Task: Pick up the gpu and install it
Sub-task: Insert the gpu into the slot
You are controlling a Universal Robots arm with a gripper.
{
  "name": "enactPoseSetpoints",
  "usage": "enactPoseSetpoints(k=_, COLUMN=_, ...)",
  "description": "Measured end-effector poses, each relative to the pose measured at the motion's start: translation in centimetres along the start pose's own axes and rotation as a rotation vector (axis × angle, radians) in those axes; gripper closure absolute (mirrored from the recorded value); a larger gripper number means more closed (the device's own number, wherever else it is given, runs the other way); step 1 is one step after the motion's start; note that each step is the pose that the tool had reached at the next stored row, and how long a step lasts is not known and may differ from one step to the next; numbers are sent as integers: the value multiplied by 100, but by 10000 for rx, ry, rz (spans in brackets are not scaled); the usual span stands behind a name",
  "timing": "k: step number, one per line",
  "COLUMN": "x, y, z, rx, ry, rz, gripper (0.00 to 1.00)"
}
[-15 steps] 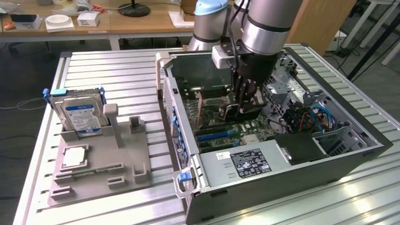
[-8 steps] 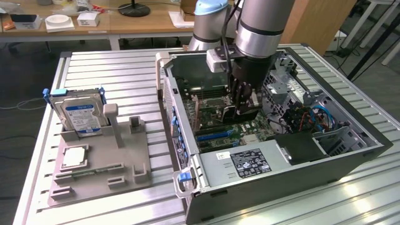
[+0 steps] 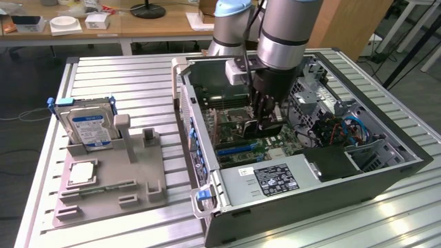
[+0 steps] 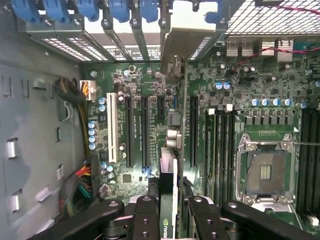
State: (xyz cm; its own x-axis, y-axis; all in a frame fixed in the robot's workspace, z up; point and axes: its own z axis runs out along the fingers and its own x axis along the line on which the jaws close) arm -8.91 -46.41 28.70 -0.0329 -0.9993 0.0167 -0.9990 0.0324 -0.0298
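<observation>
I hold the graphics card (image 4: pixel 169 167) above the motherboard (image 4: pixel 240 90).
The gripper (image 4: pixel 169 202) pinches it edge-on, presumably so its lower edge faces that motherboard.

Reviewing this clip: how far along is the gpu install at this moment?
Done: pickup, since the gpu is held by the gripper inside the open computer case. In hand: the gripper, shut on the card, holds it edge-on over the expansion slots of the motherboard. Left: release; whether the card is seated I cannot tell.

In the exterior view the arm (image 3: pixel 289 31) is cut off at twelve o'clock, and the gripper (image 3: pixel 266 125) hides most of the gpu (image 4: pixel 168 187).
</observation>
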Motion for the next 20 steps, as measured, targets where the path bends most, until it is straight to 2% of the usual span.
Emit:
enactPoseSetpoints(k=11, x=-23, y=78, z=195, rx=40, ry=16, rz=-8, gripper=73)
enactPoseSetpoints(k=20, x=-35, y=112, z=262, rx=44, ry=42, rz=-19, gripper=73)
